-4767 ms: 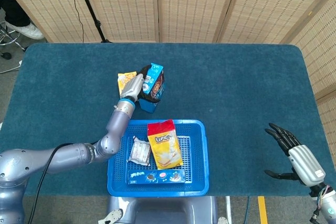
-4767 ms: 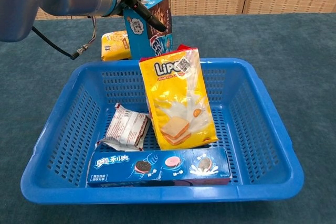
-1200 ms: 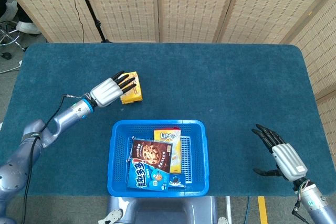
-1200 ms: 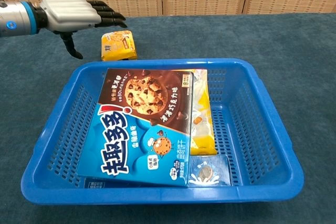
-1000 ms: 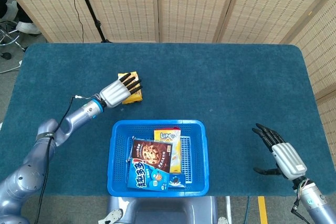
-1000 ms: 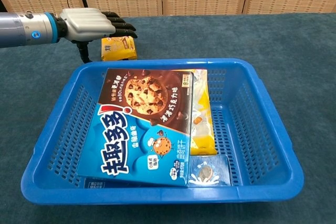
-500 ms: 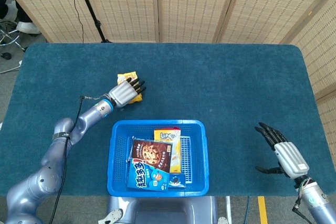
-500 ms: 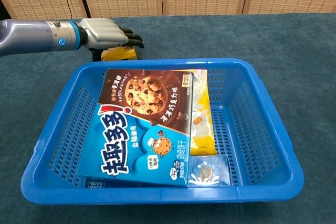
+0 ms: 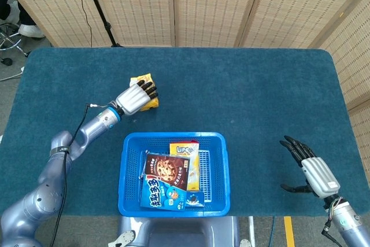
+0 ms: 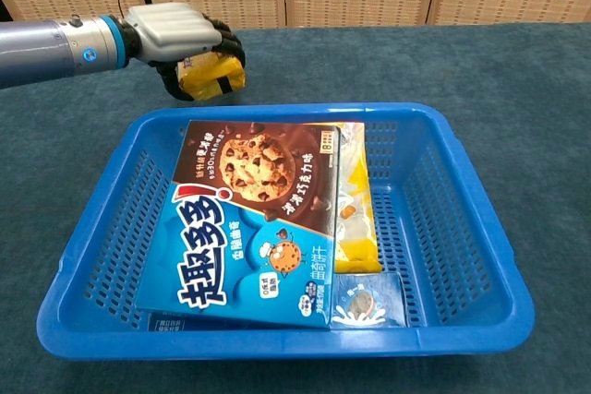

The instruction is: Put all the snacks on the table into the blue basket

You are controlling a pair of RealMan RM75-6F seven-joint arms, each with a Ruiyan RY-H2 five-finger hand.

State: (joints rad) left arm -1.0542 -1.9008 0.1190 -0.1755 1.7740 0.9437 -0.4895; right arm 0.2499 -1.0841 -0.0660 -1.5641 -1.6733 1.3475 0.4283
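My left hand [image 9: 134, 98] [image 10: 177, 39] grips a small yellow snack pack [image 9: 149, 100] [image 10: 214, 77], lifted a little off the table behind the basket's far left corner. The blue basket [image 9: 218, 169] [image 10: 462, 219] sits at the near middle of the table. Inside it lie a blue cookie box [image 9: 163, 183] [image 10: 251, 232], a yellow bag [image 9: 188, 155] [image 10: 352, 209] and a blue biscuit pack [image 10: 365, 302], partly hidden under the box. My right hand [image 9: 312, 170] hovers open at the near right edge, holding nothing.
The dark teal table [image 9: 248, 91] stretches wide around the basket. Wicker screens [image 9: 208, 4] stand behind it. A black stand pole [image 9: 98, 7] rises at the back left.
My left hand closed its fingers around the yellow pack and raised it off the table. The right hand sank a little.
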